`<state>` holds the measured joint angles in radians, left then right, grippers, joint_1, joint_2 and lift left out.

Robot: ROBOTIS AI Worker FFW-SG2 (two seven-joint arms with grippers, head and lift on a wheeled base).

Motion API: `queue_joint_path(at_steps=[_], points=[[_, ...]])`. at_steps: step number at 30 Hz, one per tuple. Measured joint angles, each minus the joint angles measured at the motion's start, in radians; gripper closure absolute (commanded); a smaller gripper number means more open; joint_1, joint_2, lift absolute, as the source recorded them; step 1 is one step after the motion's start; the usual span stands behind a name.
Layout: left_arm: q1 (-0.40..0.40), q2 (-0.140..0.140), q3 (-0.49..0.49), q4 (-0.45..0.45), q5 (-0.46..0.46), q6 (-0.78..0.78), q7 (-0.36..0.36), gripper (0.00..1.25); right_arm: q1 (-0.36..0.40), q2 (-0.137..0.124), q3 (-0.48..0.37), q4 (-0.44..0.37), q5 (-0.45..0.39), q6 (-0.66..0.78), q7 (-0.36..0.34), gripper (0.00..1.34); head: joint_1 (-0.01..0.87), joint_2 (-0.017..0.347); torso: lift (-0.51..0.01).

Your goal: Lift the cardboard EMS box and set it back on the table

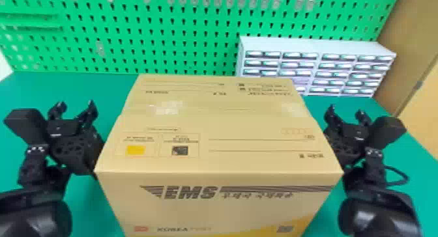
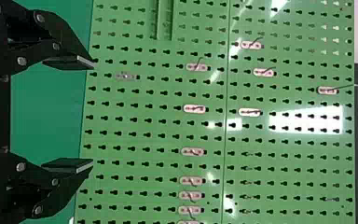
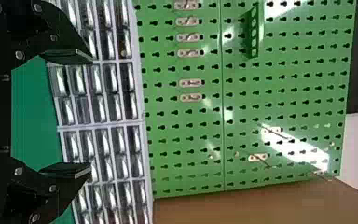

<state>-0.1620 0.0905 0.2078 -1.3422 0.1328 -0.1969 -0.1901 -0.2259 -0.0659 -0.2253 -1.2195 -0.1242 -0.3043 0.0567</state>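
Item: one large tan cardboard EMS box (image 1: pixel 218 122), centre to bottom edge of the head view. Handling, my estimate: light, stiff-edged, giving mid-panel, slippery; best pressed evenly from both sides. My black two-fingered left gripper (image 1: pixel 75 103), mid-left, and matching right gripper (image 1: pixel 346 109), mid-right: fingers spread, pinching nothing.

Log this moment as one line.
EMS box between both arms; left gripper open; right gripper open; lifted or resting: cannot tell
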Motion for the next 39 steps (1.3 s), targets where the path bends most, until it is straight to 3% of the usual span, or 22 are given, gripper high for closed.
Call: queue_joint_path(at_steps=[12, 39], points=[[-0.004, 0.000, -0.043, 0.000, 0.001, 0.000, 0.000, 0.50, -0.047, 0.061, 0.020, 0.069, 0.055, -0.064, -0.002, 0.45, 0.678, -0.015, -0.095], [-0.010, 0.000, -0.145, 0.005, -0.008, 0.000, 0.000, 0.50, -0.078, 0.066, 0.056, 0.104, 0.066, -0.082, -0.009, 0.46, 0.678, -0.015, -0.095]])
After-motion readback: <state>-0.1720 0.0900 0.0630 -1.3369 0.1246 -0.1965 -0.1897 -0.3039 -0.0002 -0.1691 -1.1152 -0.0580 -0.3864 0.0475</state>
